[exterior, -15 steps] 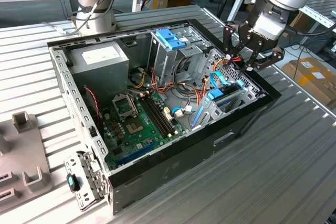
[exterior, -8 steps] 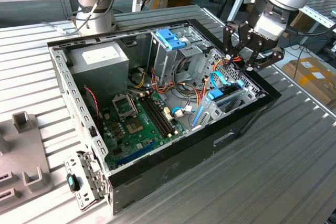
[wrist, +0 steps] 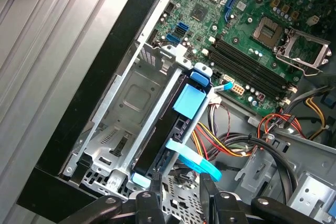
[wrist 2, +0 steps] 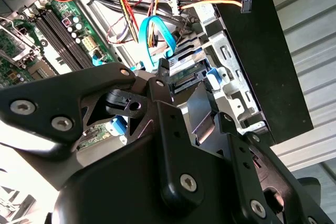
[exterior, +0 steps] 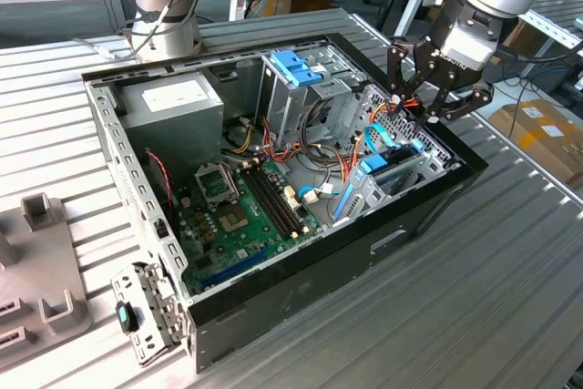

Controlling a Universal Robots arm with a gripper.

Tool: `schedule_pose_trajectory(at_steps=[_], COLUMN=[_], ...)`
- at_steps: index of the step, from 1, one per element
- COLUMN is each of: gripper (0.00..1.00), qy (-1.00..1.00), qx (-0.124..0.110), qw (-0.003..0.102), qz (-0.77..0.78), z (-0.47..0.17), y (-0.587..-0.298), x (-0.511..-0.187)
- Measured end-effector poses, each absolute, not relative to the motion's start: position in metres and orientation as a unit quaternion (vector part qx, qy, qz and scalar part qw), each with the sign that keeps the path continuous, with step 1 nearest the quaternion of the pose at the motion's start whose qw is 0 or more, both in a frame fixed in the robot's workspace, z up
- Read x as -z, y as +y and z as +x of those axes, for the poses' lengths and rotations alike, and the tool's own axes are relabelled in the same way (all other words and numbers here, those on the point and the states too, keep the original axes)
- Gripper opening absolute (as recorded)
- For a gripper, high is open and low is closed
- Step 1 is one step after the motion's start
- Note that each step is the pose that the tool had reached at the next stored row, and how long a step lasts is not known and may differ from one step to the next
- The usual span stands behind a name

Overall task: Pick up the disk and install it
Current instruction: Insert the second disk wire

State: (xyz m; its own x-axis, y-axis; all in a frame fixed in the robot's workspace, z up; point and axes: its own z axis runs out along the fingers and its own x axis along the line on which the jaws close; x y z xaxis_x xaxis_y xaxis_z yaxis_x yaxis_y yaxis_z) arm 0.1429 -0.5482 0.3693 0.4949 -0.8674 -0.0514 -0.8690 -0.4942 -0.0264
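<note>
One open computer case [exterior: 301, 312], black-walled sheet metal, lies on a ribbed aluminium bench [exterior: 510, 289]. Inside it are a green motherboard [exterior: 246, 216] and bundled red, yellow and orange wires [wrist: 236, 142]. The disk [wrist: 170, 124], dark and edge-on with light-blue plastic rails, sits upright in a perforated grey metal bay at the case's front corner, a flat blue cable [wrist: 197, 161] attached. The black hand [exterior: 435, 88] hovers just above that bay, fingers [exterior: 398, 61] spread apart, holding nothing.

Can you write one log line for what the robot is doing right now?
gripper: open, empty | position: over the disk | disk: on edge in the case's drive bay
</note>
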Motion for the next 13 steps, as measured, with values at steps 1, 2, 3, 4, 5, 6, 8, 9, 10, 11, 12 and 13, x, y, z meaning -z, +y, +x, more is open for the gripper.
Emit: schedule_pose_trajectory(at_steps=[1,2,3,4,5,6,8,9,10,11,12,13], gripper=[0.42,0.42,0.42,0.42,0.42,0.42,0.42,0.42,0.42,0.42,0.42,0.42], qy=[0.502,0.502,0.502,0.501,0.501,0.501,0.5,0.499,0.498,0.498,0.496,0.495], qx=[-0.016,-0.016,-0.016,-0.016,-0.016,-0.016,-0.016,-0.016,-0.016,-0.016,-0.016,-0.016], qw=[0.024,0.024,0.024,0.024,0.024,0.024,0.024,0.024,0.024,0.024,0.024,0.024], qz=[-0.864,-0.865,-0.865,-0.865,-0.865,-0.865,-0.866,-0.866,-0.867,-0.867,-0.868,-0.869], z=[0.1435,0.1444,0.145,0.1456,0.1462,0.1468,0.1479,0.1488,0.1494,0.1499,0.1514,0.1525], y=[-0.5482,-0.5481,-0.5479,-0.5477,-0.5473,-0.5467,-0.5454,-0.5443,-0.5434,-0.5427,-0.541,-0.5397], x=[-0.3693,-0.3693,-0.3693,-0.3693,-0.3693,-0.3693,-0.3693,-0.3693,-0.3693,-0.3693,-0.3692,-0.3691])
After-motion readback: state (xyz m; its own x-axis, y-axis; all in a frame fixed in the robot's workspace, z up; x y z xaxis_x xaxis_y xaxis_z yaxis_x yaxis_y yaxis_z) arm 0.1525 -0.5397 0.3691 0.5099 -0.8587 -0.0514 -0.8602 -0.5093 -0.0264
